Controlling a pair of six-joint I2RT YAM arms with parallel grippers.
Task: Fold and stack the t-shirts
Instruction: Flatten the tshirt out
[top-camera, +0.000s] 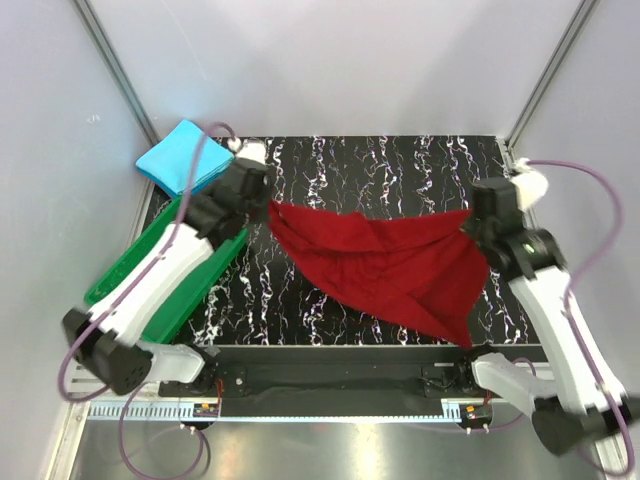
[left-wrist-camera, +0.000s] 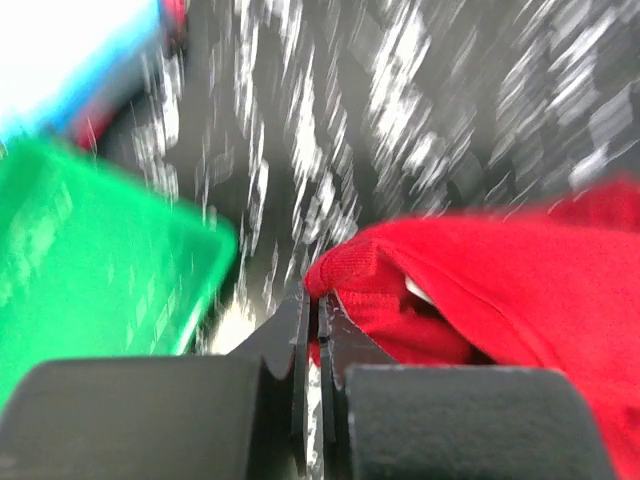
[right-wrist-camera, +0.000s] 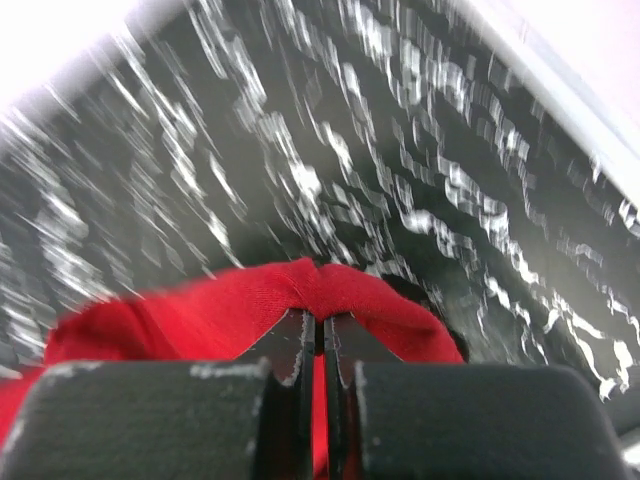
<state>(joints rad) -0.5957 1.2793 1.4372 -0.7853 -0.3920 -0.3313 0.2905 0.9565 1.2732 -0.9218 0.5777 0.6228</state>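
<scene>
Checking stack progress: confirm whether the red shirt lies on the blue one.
No; the red t-shirt hangs between left gripper and right gripper, apart from the blue t-shirt.

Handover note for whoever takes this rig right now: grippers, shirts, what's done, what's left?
Left gripper: shut on one corner of the red t-shirt.
Right gripper: shut on the opposite corner.
The shirt hangs stretched between them over the marbled table, unfolded.
Blue t-shirt: folded, at the far left corner beyond the green tray.
Done: blue folded.
Left: fold the red one, stack the two.
</scene>
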